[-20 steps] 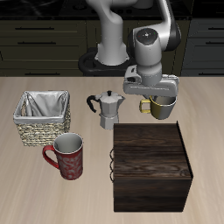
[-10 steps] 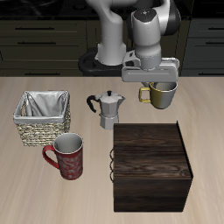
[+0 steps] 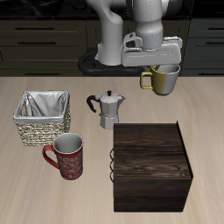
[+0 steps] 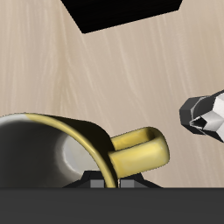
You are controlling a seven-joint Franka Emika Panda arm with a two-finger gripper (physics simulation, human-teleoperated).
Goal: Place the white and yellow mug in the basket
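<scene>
Claw [image 3: 163,68] clamped on the rim of the white and yellow mug [image 3: 165,80], holding it in the air above the back part of the tabletop [image 3: 52,184], clear of the surface. Mug roughly upright, yellow handle [image 3: 146,80] pointing toward the moka pot's side. From the wrist view, the mug's rim [image 4: 52,131] close under the camera, yellow handle [image 4: 140,149] jutting out sideways over bare wood (fingertips themselves mostly hidden behind the mug wall, so the exact contact hard to make out).

Basket [image 3: 41,118] well apart from the mug, across the tabletop, lined in white cloth, nothing seen inside. Between mug and basket: silver moka pot [image 3: 108,109] with black handle, standing upright just beside the back corner of the dark wooden box [image 3: 151,166]. Box large, sitting toward the tabletop's front edge, below the raised mug in the exterior view. Dark red patterned mug [image 3: 66,156] just in front of the basket, nearly touching its woven wall, handle turned toward the outer edge. A bit of the moka pot [image 4: 206,112] and a corner of the box [image 4: 122,13] also caught in the wrist view.
</scene>
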